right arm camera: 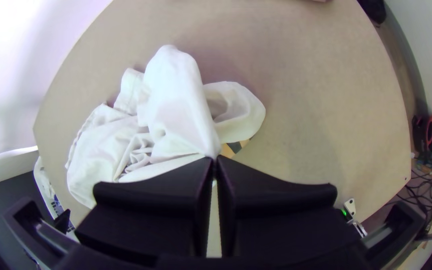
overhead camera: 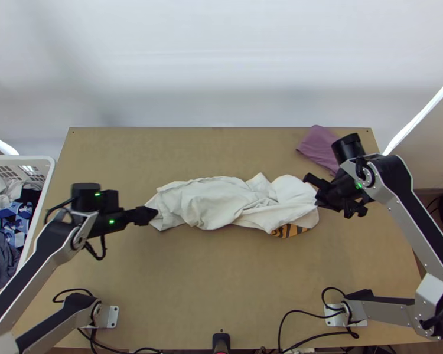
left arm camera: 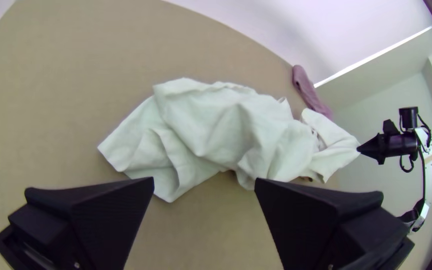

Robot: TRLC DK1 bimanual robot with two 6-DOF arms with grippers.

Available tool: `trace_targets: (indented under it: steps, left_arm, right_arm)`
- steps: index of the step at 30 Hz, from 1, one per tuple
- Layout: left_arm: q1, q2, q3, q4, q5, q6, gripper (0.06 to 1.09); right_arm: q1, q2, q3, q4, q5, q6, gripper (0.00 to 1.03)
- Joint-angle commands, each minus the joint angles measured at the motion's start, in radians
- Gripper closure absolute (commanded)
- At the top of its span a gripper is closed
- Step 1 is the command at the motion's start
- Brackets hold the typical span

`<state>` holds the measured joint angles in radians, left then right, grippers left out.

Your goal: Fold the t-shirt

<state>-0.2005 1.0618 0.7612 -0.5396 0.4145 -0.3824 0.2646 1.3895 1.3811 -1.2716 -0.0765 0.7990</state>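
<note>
L hand (left arm camera: 204,180) is wide open w/ nothing held; R hand (right arm camera: 214,159) is closed on a pinch of the t-shirt (overhead camera: 215,203), bunched across the tabletop (overhead camera: 221,271). To spread it well, L hand should take the free end, then both pull apart gently. Top view gives the whole bunch, R wrist view the pinch pt.

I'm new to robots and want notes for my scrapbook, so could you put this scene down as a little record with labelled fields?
Job: fold the t-shirt
T-shirt: white, bunched lengthwise across the table, not folded
Print: orange and black stripes at its near edge
Left gripper: open, at the shirt's left end
Right gripper: shut, pinching the shirt near its right end
Far right: mauve cloth
Far left: white basket of clothes
</note>
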Motion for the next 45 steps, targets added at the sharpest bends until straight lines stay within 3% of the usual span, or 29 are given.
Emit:
trace_targets:
  steps: [1,6,8,11,30,45]
  left_arm:
    - [-0.037,0.070,0.038,-0.039,-0.002,0.037,0.17]
    - [-0.059,0.138,0.018,-0.023,-0.003,0.048,0.19]
    - [-0.056,0.158,0.016,-0.005,-0.003,0.043,0.30]
    - [-0.048,0.170,-0.007,0.066,-0.005,0.039,0.55]
    - [-0.056,0.391,0.029,0.115,-0.010,0.034,0.56]
    - [-0.111,0.463,0.105,0.162,-0.010,-0.032,0.58]
  right_arm:
    - [-0.015,-0.043,-0.028,0.014,0.015,-0.006,1.00]
    - [-0.005,-0.056,-0.036,0.029,0.014,0.006,1.00]
    - [-0.002,-0.060,-0.036,0.034,0.014,0.014,1.00]
    - [0.002,-0.066,-0.036,0.041,0.014,0.032,1.00]
    - [0.012,-0.080,-0.037,0.057,0.014,0.058,1.00]
    - [0.045,-0.080,-0.047,0.095,0.015,0.080,1.00]
